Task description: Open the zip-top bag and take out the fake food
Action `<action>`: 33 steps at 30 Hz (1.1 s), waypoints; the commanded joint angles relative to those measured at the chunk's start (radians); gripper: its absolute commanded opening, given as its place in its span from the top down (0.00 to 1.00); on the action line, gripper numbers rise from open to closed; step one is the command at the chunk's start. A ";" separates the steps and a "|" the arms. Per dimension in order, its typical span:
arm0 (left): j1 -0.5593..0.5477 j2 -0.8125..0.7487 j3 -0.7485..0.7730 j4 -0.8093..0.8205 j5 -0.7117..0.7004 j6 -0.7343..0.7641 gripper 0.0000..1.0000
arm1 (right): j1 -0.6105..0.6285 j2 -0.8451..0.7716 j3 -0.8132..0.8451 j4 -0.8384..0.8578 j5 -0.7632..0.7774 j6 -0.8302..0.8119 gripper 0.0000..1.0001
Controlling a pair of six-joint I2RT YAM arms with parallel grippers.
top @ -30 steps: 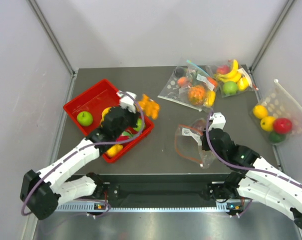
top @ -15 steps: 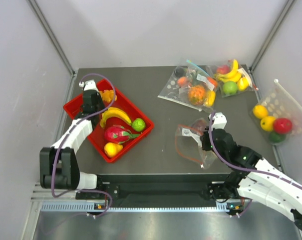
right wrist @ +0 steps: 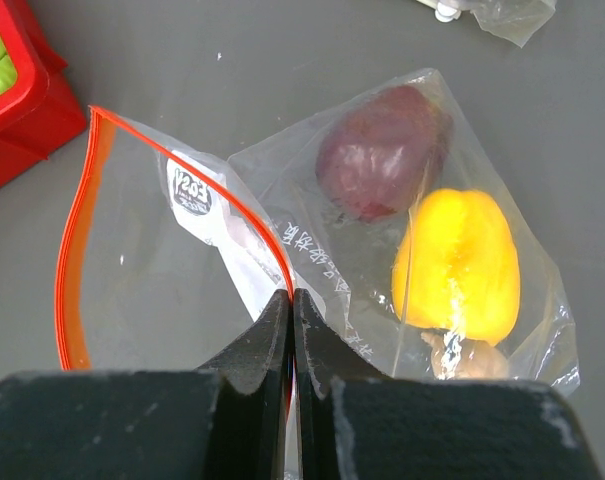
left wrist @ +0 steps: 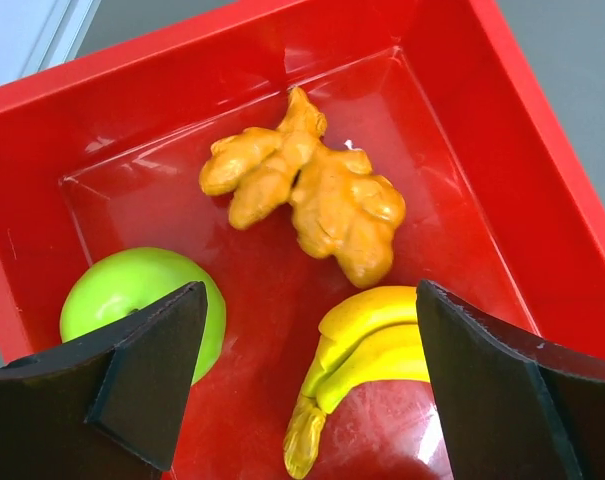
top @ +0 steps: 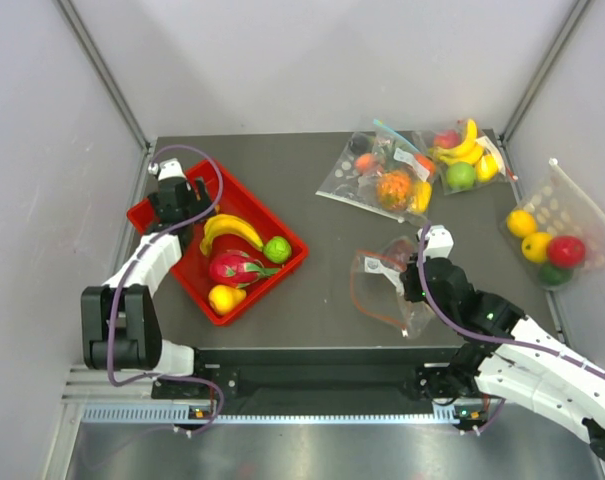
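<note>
**Right gripper pinches an open zip bag while the left gripper hangs wide over a red tray**

Top view: Over a matte dark grey table (top: 332,205), the zip-top bag (top: 380,285) is held up at its mouth, right of centre. It is clear, crinkly plastic. Its mouth gapes toward the left, facing a red tray (top: 294,262), and its long axis runs roughly left to right. The right gripper (top: 413,288) sits on the bag's right part. The left gripper (top: 172,200) is above the tray's far corner. The tray is glossy, hard and rectangular. It holds a curved banana (top: 229,229), a pink dragon fruit (top: 232,268), a round green fruit (top: 276,249) and a small yellow fruit (top: 223,298).

Left wrist view: The two black, flat, blunt fingers (left wrist: 147,370) are spread wide. They hold nothing and touch nothing. Below them in the tray lie a knobbly orange-yellow piece (left wrist: 312,200) and a smooth green apple (left wrist: 132,295), which is partly behind one finger.

Right wrist view: The black fingers (right wrist: 247,350) are pressed tightly together, pinching the bag's edge where the orange-red zip strip (right wrist: 75,230) loops back to them. A small white label (right wrist: 190,190) sits near the mouth. The fake food (right wrist: 422,220) is gathered toward the closed end at the right. It is made up of a dark purple piece (right wrist: 380,150), a glossy yellow piece (right wrist: 457,265) and a small beige piece (right wrist: 452,355).
</note>
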 commanded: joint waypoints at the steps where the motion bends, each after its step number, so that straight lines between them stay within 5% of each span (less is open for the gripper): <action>1: 0.002 -0.069 0.008 0.055 0.025 0.016 0.11 | -0.009 -0.004 0.028 0.024 -0.003 -0.015 1.00; 6: -0.064 -0.142 -0.011 0.055 0.032 0.027 0.12 | -0.009 -0.008 0.030 0.021 0.000 -0.013 1.00; 11: -0.337 -0.173 0.004 0.046 -0.012 0.120 0.13 | -0.007 -0.006 0.045 0.017 0.000 -0.016 1.00; 22: -0.875 -0.311 -0.051 0.159 0.176 0.088 0.15 | -0.009 -0.005 0.088 0.001 0.012 -0.027 1.00; 33: -1.156 -0.215 -0.074 0.319 0.223 0.048 0.16 | -0.009 0.015 0.125 0.001 0.017 -0.025 1.00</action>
